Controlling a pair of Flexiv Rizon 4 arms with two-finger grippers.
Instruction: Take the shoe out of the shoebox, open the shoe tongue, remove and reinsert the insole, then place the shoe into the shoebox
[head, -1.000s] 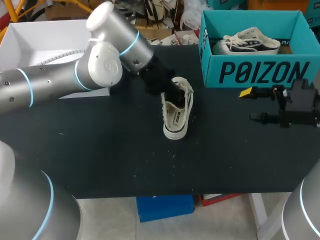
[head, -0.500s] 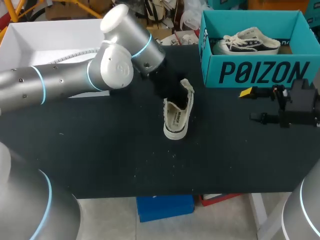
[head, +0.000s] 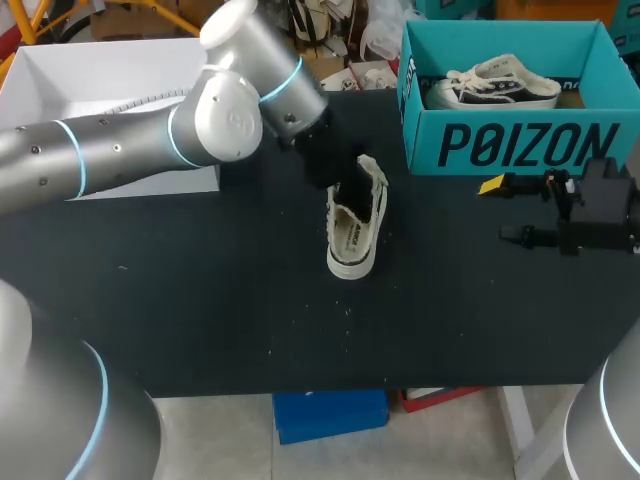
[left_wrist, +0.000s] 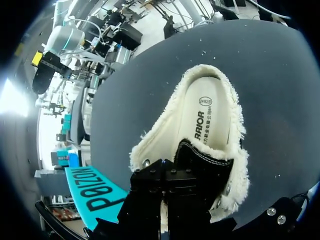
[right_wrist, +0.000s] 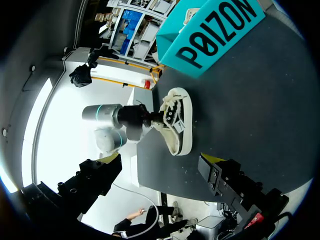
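A cream canvas shoe (head: 353, 235) with frayed edges lies on the black table, heel toward me. My left gripper (head: 345, 190) is at its opening, shut on the black tongue (left_wrist: 202, 167), which it holds raised off the shoe. The printed insole (left_wrist: 205, 115) shows inside the shoe. The teal shoebox (head: 520, 145) stands at the back right with a second shoe (head: 495, 85) inside. My right gripper (head: 505, 210) hovers open in front of the box, to the right of the shoe and apart from it; its wrist view shows the shoe (right_wrist: 177, 125) ahead of the open gripper (right_wrist: 160, 162).
A white box (head: 90, 80) sits at the back left, partly under my left arm. Bare black tabletop (head: 220, 320) spreads in front of the shoe and to its left.
My left arm's wrist and elbow have swung right and toward the back while its gripper stays on the tongue. The shoe has barely shifted. The right arm has not moved.
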